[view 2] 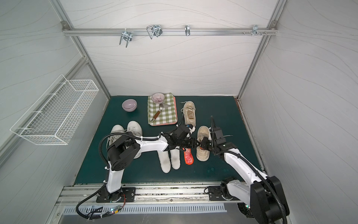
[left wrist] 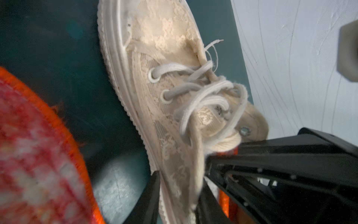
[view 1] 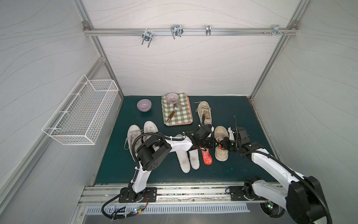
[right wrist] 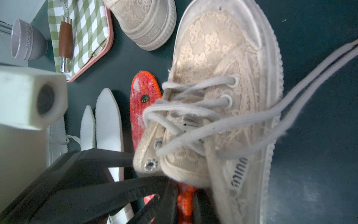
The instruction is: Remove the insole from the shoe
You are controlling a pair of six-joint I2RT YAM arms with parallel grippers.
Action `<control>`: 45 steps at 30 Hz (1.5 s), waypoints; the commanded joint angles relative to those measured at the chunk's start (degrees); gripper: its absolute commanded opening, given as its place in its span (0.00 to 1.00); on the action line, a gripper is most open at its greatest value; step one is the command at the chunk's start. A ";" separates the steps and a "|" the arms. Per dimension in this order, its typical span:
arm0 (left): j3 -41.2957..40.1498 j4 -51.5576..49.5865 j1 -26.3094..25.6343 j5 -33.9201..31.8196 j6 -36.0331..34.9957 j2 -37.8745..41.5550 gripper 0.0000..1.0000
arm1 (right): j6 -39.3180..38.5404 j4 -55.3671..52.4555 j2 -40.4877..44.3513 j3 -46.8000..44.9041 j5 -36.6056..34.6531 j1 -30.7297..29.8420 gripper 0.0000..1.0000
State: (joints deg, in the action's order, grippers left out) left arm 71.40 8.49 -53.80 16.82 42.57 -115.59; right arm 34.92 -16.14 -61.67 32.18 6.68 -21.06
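two robot arms are meeting over a beige lace shoe [view 1: 221, 155], which is sitting on the green mat [view 1: 155, 174] toward the right side, with a matching shoe [view 1: 204, 112] lying behind it.

the right claw [left wrist: 211, 162] is poking into the shoe's mouth beside the tongue. its jaws are pressing together on the orange insole [left wrist: 224, 199], which is showing as a thin strip on either side of the tips. most of the insole is sitting inside the shoe, out of sight.

the left claw [view 2: 198, 144] is pointing in from the opposite side. its jaws are standing a little apart, with the shoe's side wall and eyelet flap between them. one finger [left wrist: 153, 197] is lying against the outer sole edge and the other is sitting inside the collar. it is not clear whether they are squeezing the wall or only resting on it.

(a second orange one, the loose insole [view 1: 206, 158], is lying flat on the mat just beside the shoe, next to two white insoles [view 1: 188, 161].) the laces [right wrist: 213, 124] are trailing loose.
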 commanded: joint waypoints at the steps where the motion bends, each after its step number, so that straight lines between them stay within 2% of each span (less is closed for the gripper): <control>1: 1.56 -4.15 -0.34 -3.48 -2.48 -0.36 0.28 | -0.86 3.22 4.39 2.09 -0.42 -0.37 0.00; 8: 2.41 -6.36 0.04 -6.24 -2.68 -2.87 0.10 | 1.71 2.81 8.44 4.04 8.32 1.52 0.00; 14: 4.51 -10.44 0.36 -11.24 -4.29 -4.99 0.00 | 4.39 0.76 13.87 5.26 12.24 2.89 0.00; 20: 7.41 -13.86 0.57 -13.99 -4.45 -7.46 0.00 | 7.31 1.22 17.66 6.06 18.45 5.67 0.00; 28: 9.99 -15.77 0.85 -14.18 -4.73 -10.27 0.00 | 12.14 3.12 20.32 5.99 25.28 9.98 0.00; 37: 11.87 -17.34 0.78 -14.62 -5.61 -10.50 0.00 | 13.56 4.05 20.05 6.37 27.38 10.71 0.00; 45: 14.21 -19.08 0.89 -15.48 -5.35 -12.38 0.00 | 14.51 -3.05 19.75 15.63 27.56 11.26 0.00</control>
State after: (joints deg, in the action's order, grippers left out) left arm 87.50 0.95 -55.02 11.11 37.63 -121.95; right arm 48.56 -27.24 -45.47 39.94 23.27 -9.23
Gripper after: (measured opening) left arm 0.068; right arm 0.123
